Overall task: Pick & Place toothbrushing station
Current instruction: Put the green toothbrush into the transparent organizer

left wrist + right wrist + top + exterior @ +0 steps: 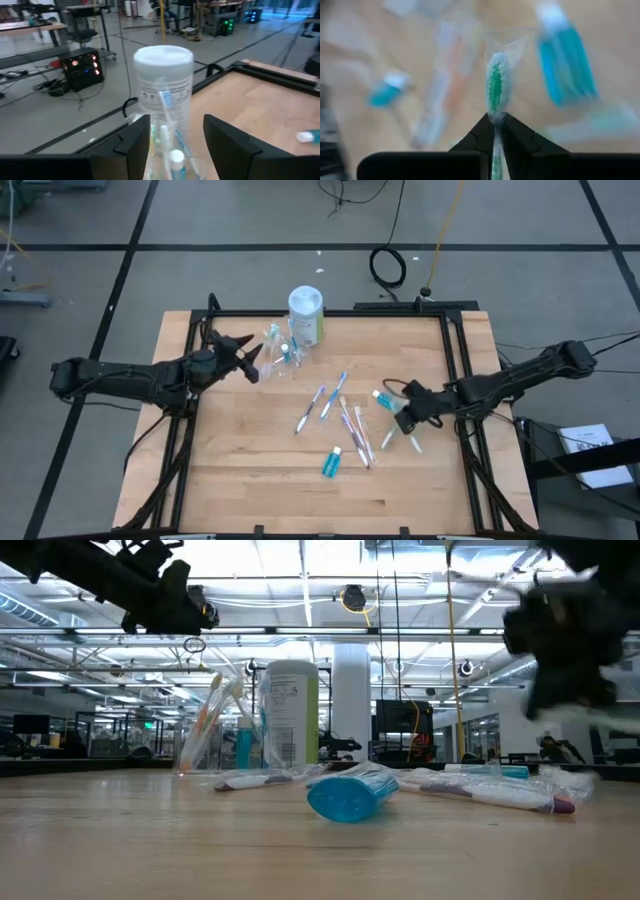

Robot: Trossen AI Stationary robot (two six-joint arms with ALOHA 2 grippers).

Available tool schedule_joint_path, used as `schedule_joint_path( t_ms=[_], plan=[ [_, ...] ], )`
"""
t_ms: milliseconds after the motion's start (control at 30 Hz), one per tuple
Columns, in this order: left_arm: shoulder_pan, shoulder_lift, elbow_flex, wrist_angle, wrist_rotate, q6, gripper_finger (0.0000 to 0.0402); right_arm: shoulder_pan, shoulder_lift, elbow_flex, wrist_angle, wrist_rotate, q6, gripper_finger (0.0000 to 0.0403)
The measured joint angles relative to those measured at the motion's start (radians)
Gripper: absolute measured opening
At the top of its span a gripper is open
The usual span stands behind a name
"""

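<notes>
- The right gripper (496, 125) is pinched narrow on a green toothbrush (496, 92) in a clear wrapper; the fingertips (482, 131) meet on its handle just below the head.
- In the right wrist view the brush head sticks straight out past the fingertips, its long axis in line with the gripper.
- From above, the right gripper (408, 415) sits over the right part of the table (250, 470), with the wrapped brush (389, 437) slanting out beneath it.
- Just beside that gripper lies a teal toothpaste tube (384, 399); a second tube (332, 462) lies nearer the front edge, its round end facing the low camera (345, 797).
- Between the two arms, loose toothbrushes (334, 394) lie flat in a scatter at mid-table, some with their long axes slanting from front-left to back-right, others from back-left to front-right.
- The left gripper (250, 360) is about half open at the back left of the table, empty, its fingers (134, 141) standing either side of the clear cup (283, 352) without visibly touching it.
- The cup (167, 160) stands upright just ahead of that gripper, holding toothbrushes (215, 720) that lean bristles-up and a tube.
- Just behind the cup stands a white-capped canister (306, 315) with a green label, upright.
</notes>
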Motion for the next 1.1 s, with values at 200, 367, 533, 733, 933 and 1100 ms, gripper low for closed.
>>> schedule_joint_path(
  t_ms=[200, 367, 533, 733, 933, 1100],
  plan=[
    [-0.023, 0.001, 0.0, 0.065, 0.129, 0.034, 0.0186, 0.0, -0.018, 0.0, 0.421, 0.232, -0.44, 0.0007],
    [-0.027, 0.002, 0.0, 0.119, 0.317, 0.03, 0.0186, -0.009, 0.105, 0.001, 0.884, 0.337, -0.855, 0.0014],
    [-0.028, 0.069, 0.0, 0.211, 0.488, -0.007, 0.0186, -0.061, 0.315, 0.001, 1.306, 0.193, -1.077, 0.001],
    [-0.039, 0.256, 0.0, 0.456, 0.624, 0.016, 0.0186, -0.139, 0.56, 0.019, 1.614, 0.11, -1.035, 0.0009],
    [-0.042, 0.474, 0.055, 0.563, 0.659, 0.045, 0.0186, -0.193, 0.692, 0.12, 1.622, -0.046, -1.02, 0.0008],
    [-0.042, 0.639, 0.161, 0.556, 0.725, 0.037, 0.0186, -0.205, 0.73, 0.168, 1.616, -0.071, -1.021, 0.0014]
  ],
)
